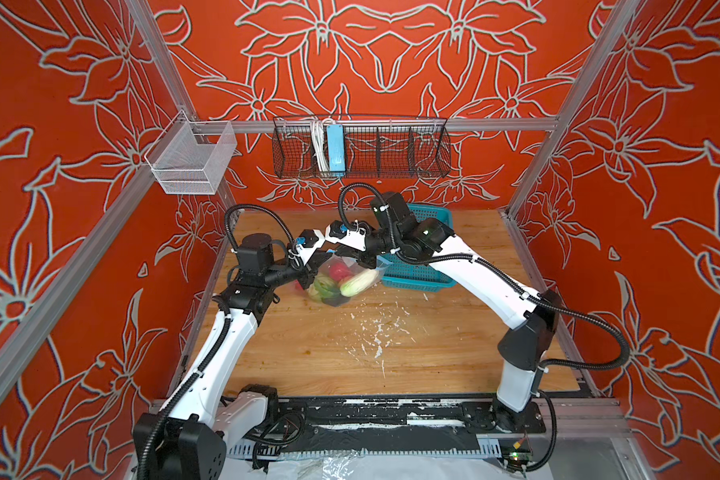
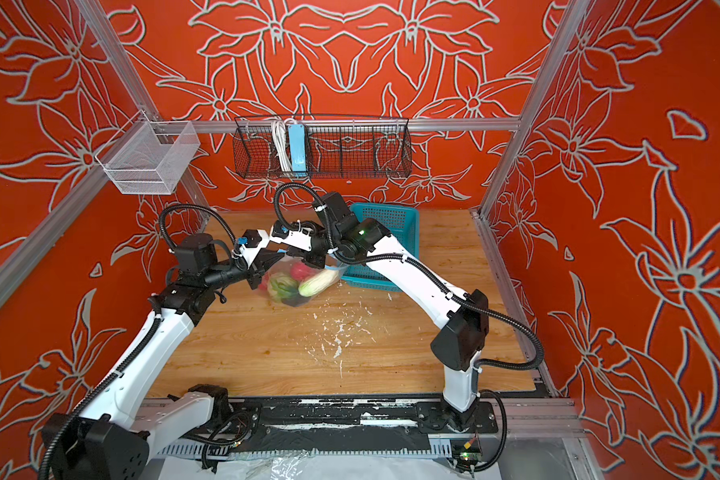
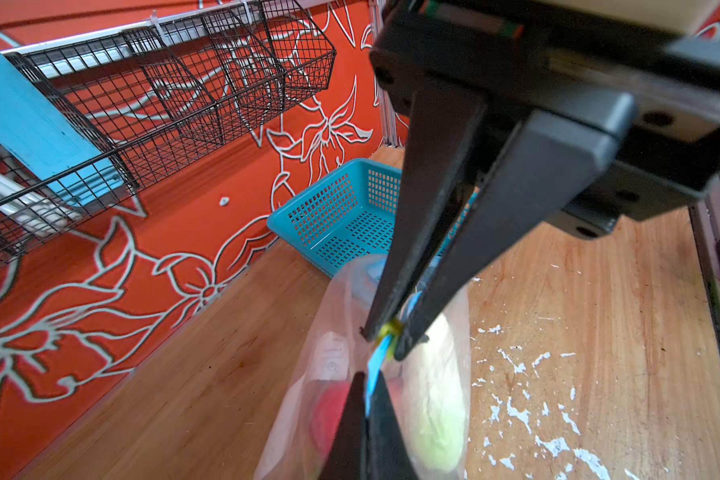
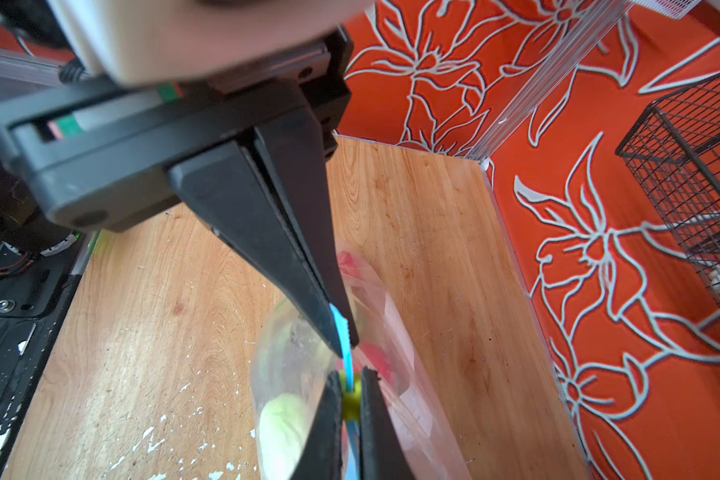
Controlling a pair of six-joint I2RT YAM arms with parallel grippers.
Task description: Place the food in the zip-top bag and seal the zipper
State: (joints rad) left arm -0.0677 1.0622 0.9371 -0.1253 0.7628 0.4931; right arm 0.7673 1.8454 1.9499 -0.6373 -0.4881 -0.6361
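The clear zip-top bag hangs between both grippers over the wooden table. Food shows through it: a red fruit, green cabbage and a white radish. My left gripper is shut on the light-blue zipper. Right beside it, my right gripper is shut on the yellow slider tab. In both top views the two grippers meet above the bag's mouth, left gripper and right gripper.
A teal perforated basket lies just right of the bag, partly under the right arm. A black wire basket with a light-blue power strip hangs on the back wall, and a white mesh basket at the left.
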